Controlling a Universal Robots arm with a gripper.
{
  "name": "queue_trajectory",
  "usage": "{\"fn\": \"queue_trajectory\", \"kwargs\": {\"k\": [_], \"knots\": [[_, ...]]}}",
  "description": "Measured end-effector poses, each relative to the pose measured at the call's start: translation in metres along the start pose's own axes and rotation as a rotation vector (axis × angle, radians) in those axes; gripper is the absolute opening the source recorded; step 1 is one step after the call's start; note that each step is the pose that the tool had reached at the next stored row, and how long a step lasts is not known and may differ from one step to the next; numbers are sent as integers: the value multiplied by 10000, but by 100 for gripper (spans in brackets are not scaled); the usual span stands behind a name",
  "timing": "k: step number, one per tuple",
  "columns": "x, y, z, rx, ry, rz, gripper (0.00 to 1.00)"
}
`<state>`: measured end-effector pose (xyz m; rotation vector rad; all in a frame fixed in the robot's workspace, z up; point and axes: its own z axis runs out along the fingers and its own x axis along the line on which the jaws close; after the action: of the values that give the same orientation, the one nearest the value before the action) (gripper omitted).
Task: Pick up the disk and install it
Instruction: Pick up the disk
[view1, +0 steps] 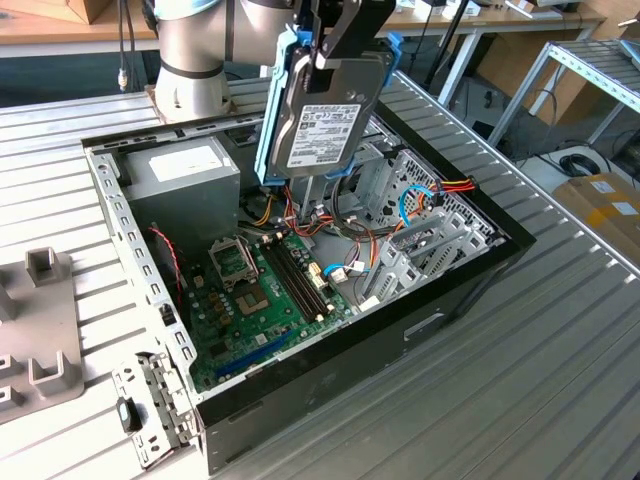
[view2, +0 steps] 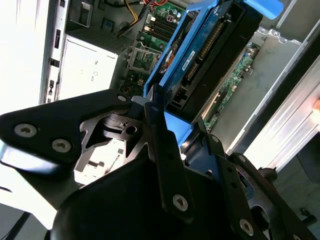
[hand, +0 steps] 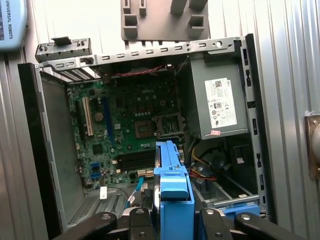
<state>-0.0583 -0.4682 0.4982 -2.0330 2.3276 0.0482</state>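
Exterior view, upper centre: the hand (view1: 330, 55) is clamped on the top edge of the disk (view1: 322, 125). The disk hangs nearly upright, slightly tilted, label face to the camera, blue frame along both long edges. It is in the air above the open computer case (view1: 350, 385), touching nothing inside.

Second wrist view: the black fingers (view2: 167, 160) are closed narrow on the blue frame, and the disk (view2: 205, 55) runs edge-on away from them.

First wrist view: the blue frame end of the disk (hand: 172, 195) stands over the motherboard (hand: 125, 125), with the grey power supply (hand: 217, 102) beside it.

Surface: a table (view1: 520, 380) of ribbed silver metal slats. The case lies on its side on it, lid off. A grey fixture (view1: 40, 330) sits at the lower left of the frame, and the arm base (view1: 195, 60) stands behind the case.

Room: a metal rack (view1: 600, 70) at the upper right, with a cardboard box (view1: 605, 205) on the floor below it.
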Motion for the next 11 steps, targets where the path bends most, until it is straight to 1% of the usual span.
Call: {"fn": "queue_trajectory", "kwargs": {"k": [11], "knots": [[62, -9, -2, 1, -1, 0, 37]]}}
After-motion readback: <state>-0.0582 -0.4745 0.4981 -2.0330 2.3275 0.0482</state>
